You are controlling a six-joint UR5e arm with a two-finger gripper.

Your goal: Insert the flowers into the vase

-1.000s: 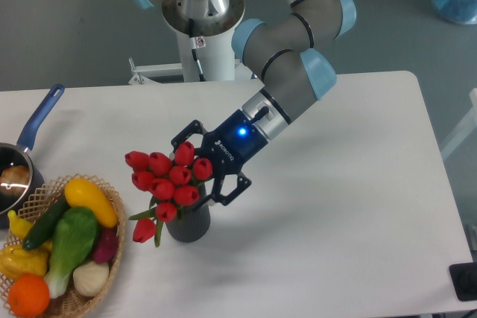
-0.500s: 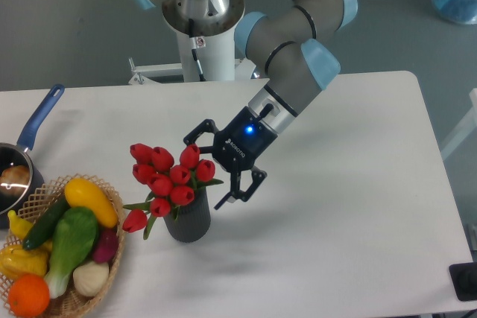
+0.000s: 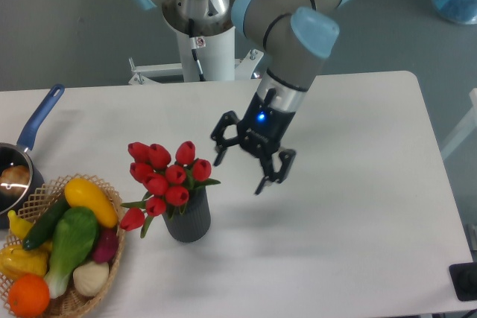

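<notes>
Pincer [image 3: 241,170] released, holding nothing; flowers [image 3: 165,178] stand upright in the vase [image 3: 188,217], just down-left of it. Looks done.

Single fixed camera, high in front of the table [image 3: 358,258], angled down toward the robot base [image 3: 200,31] at 12 o'clock. Medium range. Basket [image 3: 112,247] cropped at 8 o'clock, saucepan [image 3: 26,147] at 9 o'clock. No second view.
</notes>
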